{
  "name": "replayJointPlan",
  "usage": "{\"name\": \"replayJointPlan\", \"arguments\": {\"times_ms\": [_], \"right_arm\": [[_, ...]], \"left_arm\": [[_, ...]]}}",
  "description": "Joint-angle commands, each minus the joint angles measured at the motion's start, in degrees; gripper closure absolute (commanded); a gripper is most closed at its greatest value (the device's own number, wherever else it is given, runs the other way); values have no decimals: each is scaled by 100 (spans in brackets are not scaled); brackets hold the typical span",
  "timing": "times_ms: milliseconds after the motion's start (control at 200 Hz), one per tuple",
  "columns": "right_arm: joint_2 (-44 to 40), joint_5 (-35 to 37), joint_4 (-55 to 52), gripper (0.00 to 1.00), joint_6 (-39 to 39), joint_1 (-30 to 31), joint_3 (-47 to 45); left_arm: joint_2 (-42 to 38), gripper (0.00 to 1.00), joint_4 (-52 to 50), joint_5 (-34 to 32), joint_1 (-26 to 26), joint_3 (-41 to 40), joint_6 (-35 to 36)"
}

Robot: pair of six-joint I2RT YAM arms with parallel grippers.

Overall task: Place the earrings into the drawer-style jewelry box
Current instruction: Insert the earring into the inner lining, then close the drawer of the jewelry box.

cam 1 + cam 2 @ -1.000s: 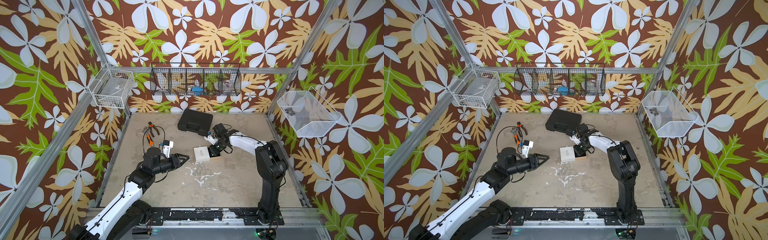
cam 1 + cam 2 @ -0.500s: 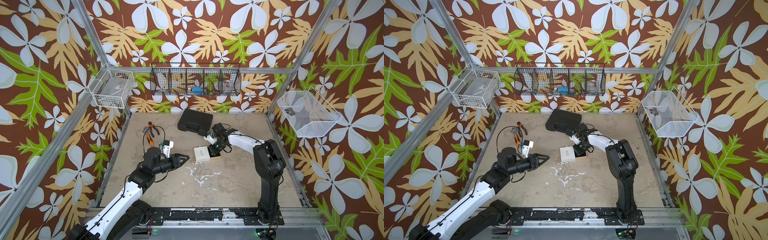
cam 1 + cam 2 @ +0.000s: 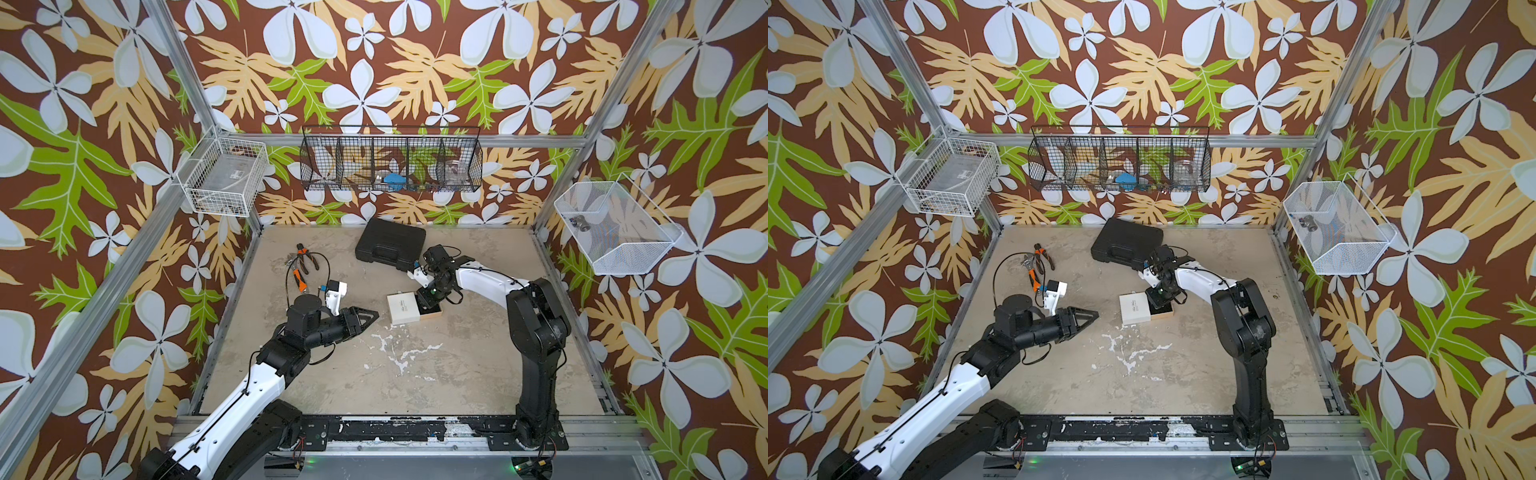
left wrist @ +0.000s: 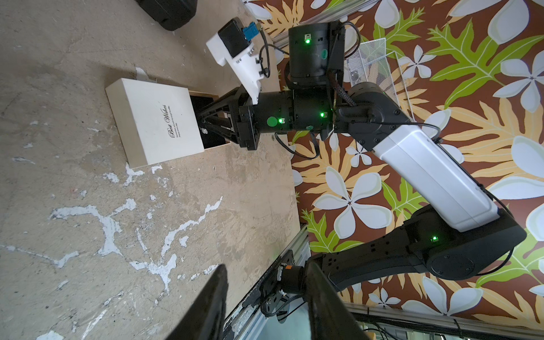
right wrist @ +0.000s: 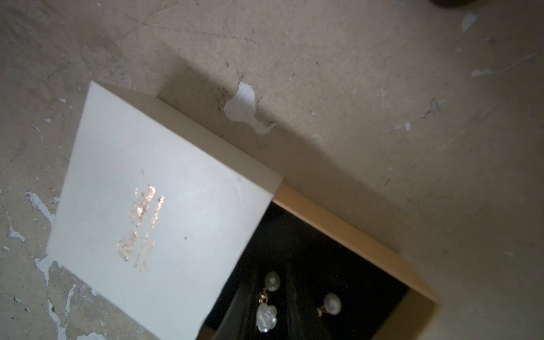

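Pearl-white earrings [image 5: 332, 304] — two pieces, both lying on the black lining of the tan tray [image 5: 356, 235] of the jewelry box. One is a round bead on a gold post. Its mate, a bead with a white rose drop [image 5: 266, 319], lies just beside it, between the blurred dark fingers of the right gripper [image 4: 204, 124]. That claw reaches down into the tray with its jaws released and parted a little; whether they touch the drop cannot be told.

White card sleeve [image 3: 402, 306], printed in script, covers the rest of the tray, which stands drawn out toward 3 o'clock in both top views. The box sits near the middle of the beige table [image 3: 478, 374].

Clock read in a top view, 12 at the back wall:
- Black plastic case [image 3: 390, 245] at 12 of the box.
- Pliers [image 3: 306, 259] at 10.
- White paint flecks [image 3: 399, 357] at 6.
- Left gripper [image 3: 374, 314] at 9, apart from the sleeve — jaws released, nothing between them.
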Motion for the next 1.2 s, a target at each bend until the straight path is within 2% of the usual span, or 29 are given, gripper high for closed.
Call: {"name": "replayJointPlan", "arguments": {"times_ms": [0,280,405,576,766,921,1196], "right_arm": [[-106,11,-16,74,11,-1,57],[-371,156,27,74,18,-2,11],[-792,147,454,74,160,-74,-352],[-1811,-311,1751,73,712,-428,-1436],[-3119,-1157,3899,66,2138,-1195,-3282],[-3554,-1123,4857,63,2883,-1494,-4218],[-3037,-1556,5668,65,3404,-1518,-4659]], "left_arm": [[3,54,115,14,-1,39,59],[27,54,91,-21,-1,54,93],[135,54,161,-123,4,-2,157],[436,54,418,-423,-1,-66,424],[1091,53,854,-741,-10,-39,745],[1661,41,1437,-1055,-19,-54,787],[3057,23,2178,-1219,-19,229,861]]}}
